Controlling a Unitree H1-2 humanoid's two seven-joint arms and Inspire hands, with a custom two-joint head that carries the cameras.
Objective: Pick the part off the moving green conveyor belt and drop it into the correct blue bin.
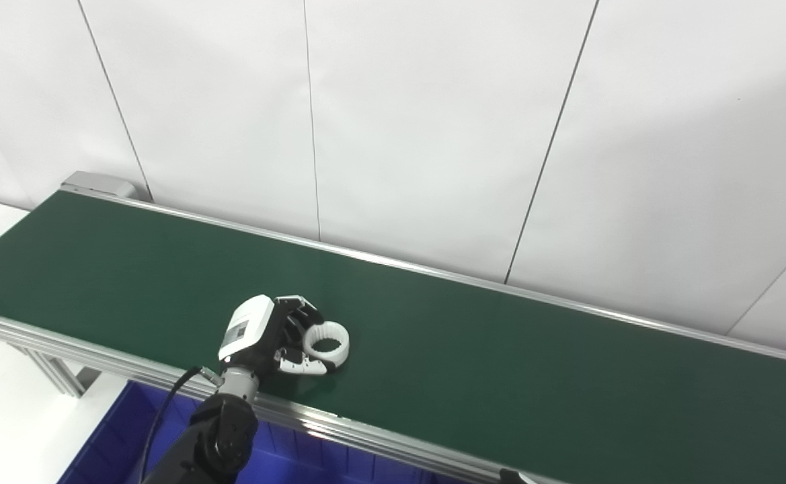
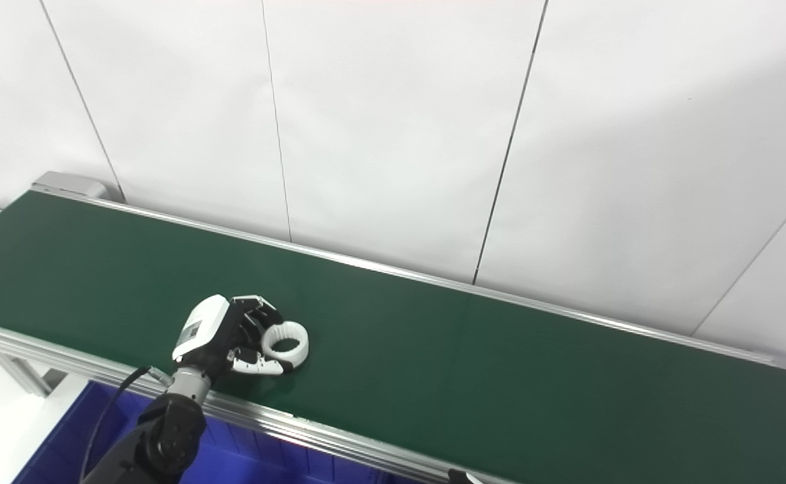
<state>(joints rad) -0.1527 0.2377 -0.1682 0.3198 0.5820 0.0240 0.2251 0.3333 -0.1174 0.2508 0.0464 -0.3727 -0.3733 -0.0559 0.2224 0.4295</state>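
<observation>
We see only a corner of the blue bin point(image 1: 113, 437) below the conveyor's near rail, the rest cut off by the bottom edge. The left hand point(image 1: 258, 333) covers the near-left side of the white ring point(image 1: 329, 339), so perhaps its fingers grip it; we cannot tell. The right hand lies outside both views, bar a dark sliver at the bottom edge.
</observation>
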